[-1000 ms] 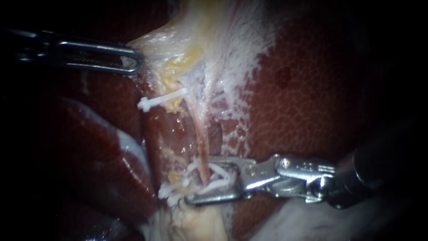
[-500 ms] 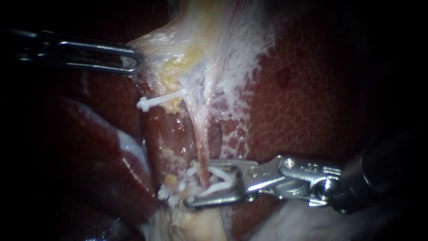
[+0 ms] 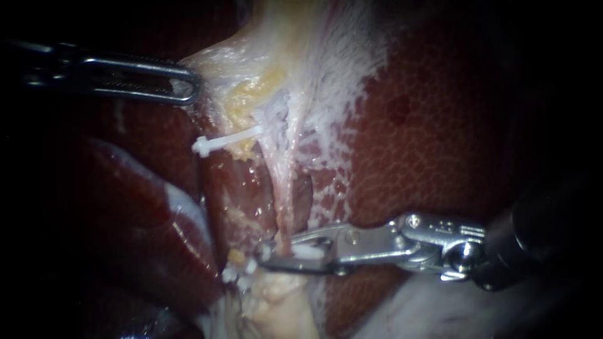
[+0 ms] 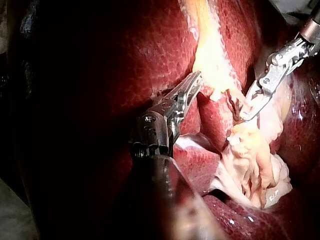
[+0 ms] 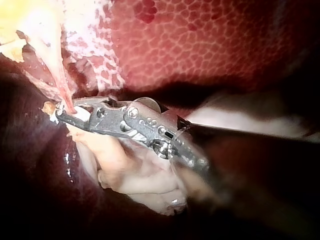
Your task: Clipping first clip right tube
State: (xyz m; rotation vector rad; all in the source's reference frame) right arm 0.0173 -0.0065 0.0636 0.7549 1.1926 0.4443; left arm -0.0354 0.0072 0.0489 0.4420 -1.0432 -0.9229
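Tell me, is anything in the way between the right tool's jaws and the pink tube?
Nothing visible is. The right instrument has the tube between its jaws, with only the white clip they carry around it.

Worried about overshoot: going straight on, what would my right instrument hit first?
The right instrument, jaws shut on a clip around the tube, would probably meet pale scraps just past its tips, then the liver; depth unclear.
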